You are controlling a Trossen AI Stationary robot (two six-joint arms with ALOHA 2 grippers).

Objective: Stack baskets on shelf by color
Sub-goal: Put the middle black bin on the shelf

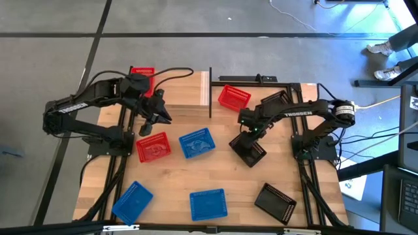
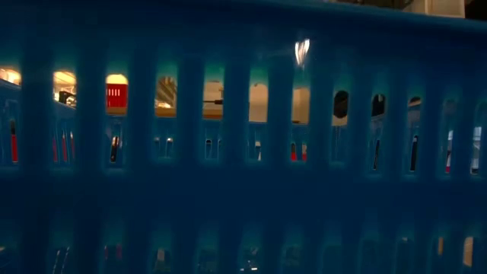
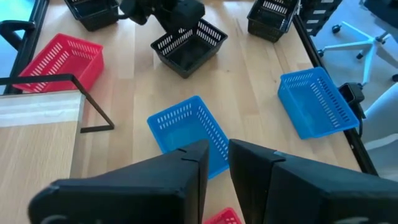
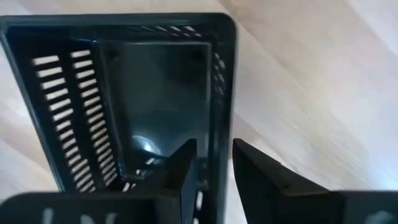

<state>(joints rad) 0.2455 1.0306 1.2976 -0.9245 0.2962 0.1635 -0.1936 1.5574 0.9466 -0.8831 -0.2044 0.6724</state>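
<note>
Shelf (image 1: 196, 91) at table's far edge: red basket (image 1: 233, 97) sits beside its right end, second red basket (image 1: 142, 73) at far-left corner, bare wood between. Table (image 1: 228, 176) centre: red basket (image 1: 153, 147) and blue basket (image 1: 196, 143) side by side, narrow gap between. Open lane runs across middle toward near edge. Near edge holds two blue baskets (image 1: 132, 202) (image 1: 208, 203) and black basket (image 1: 275, 202), well apart. Black basket (image 1: 249, 150) blocks right-centre.

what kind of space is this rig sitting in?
Probably a robotics lab or workshop. Two arms are bolted on black frames to a wooden table on grey floor, cables run off the right side, and an office chair stands beside the table.
</note>
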